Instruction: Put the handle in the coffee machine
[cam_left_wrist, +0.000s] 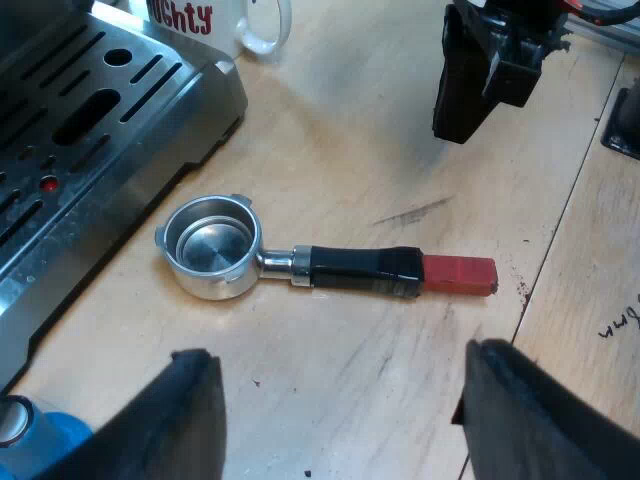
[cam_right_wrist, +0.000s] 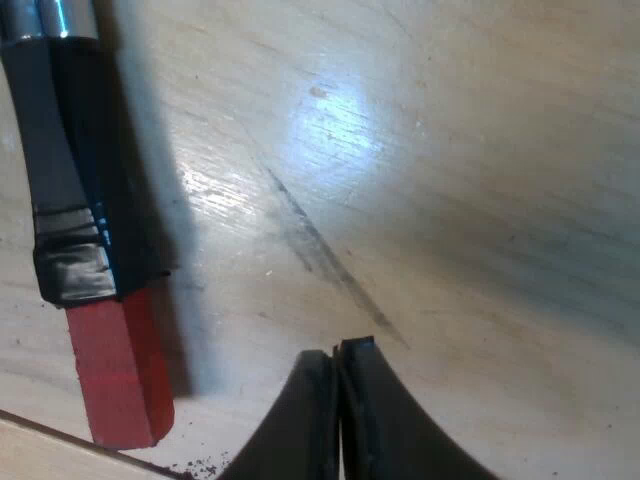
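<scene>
Wooden table (cam_left_wrist: 330, 130) bears the metal holder (cam_left_wrist: 300, 262), loose beside the espresso machine (cam_left_wrist: 110, 140). The left gripper (cam_left_wrist: 345, 365), fingers spread wide, has the dark handle just ahead between them, seemingly to grasp it. The right gripper (cam_right_wrist: 338, 352), fingers pressed together, sits near the red end.

left wrist: farther up, facing down on holder (cam_left_wrist: 330, 268) | right wrist: close above table (cam_right_wrist: 470, 150) | shared: handle (cam_right_wrist: 75, 190)

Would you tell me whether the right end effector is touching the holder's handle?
Apart. The right wrist view shows bare table between the right end effector and the handle.
</scene>
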